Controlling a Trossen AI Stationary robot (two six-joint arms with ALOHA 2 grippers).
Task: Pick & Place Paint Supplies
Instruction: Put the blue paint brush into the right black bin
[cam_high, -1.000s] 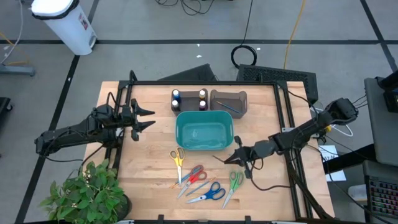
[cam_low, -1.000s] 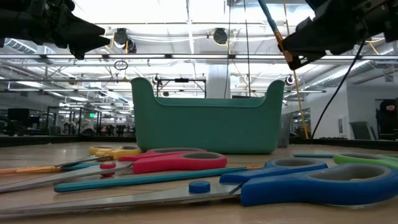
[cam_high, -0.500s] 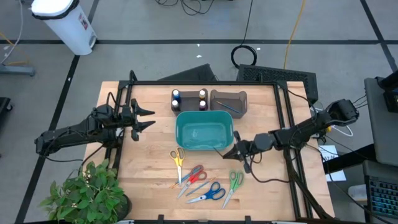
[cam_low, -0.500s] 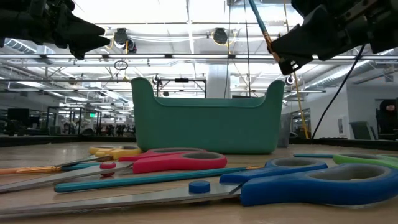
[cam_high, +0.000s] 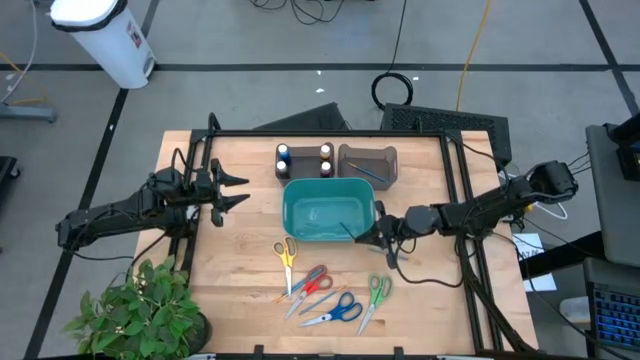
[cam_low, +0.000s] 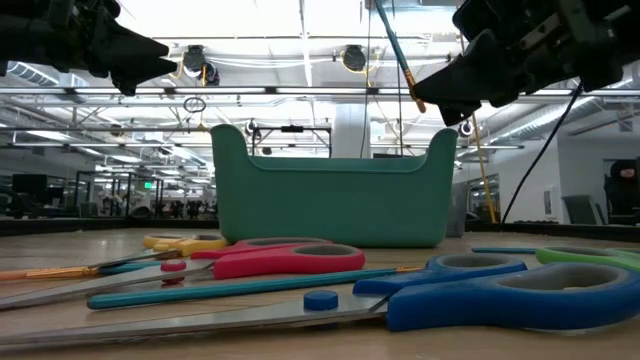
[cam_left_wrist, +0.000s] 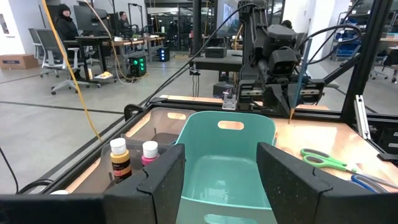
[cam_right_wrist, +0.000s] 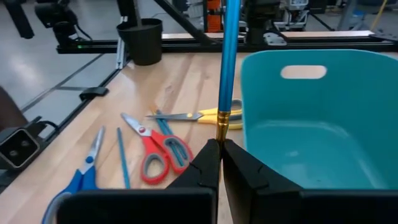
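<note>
A: Carrying — that is the step in hand. Item one, teal bin (cam_high: 323, 212), mid-surface (cam_high: 240, 270). Item two, right hand (cam_high: 377, 232), at the bin's right rim, clenched on item three, a blue paintbrush (cam_right_wrist: 228, 62), pinched near its ferrule, shaft upright.

B: And the next move?

A: By my reckoning — shift the brush back past the bin's right side, toward the grey tray behind it.

B: Left hand (cam_high: 233, 190)?

A: Waiting at the surface's left edge, fingers apart, holding nothing. Paint bottles (cam_high: 304, 157) stand behind the bin.
</note>
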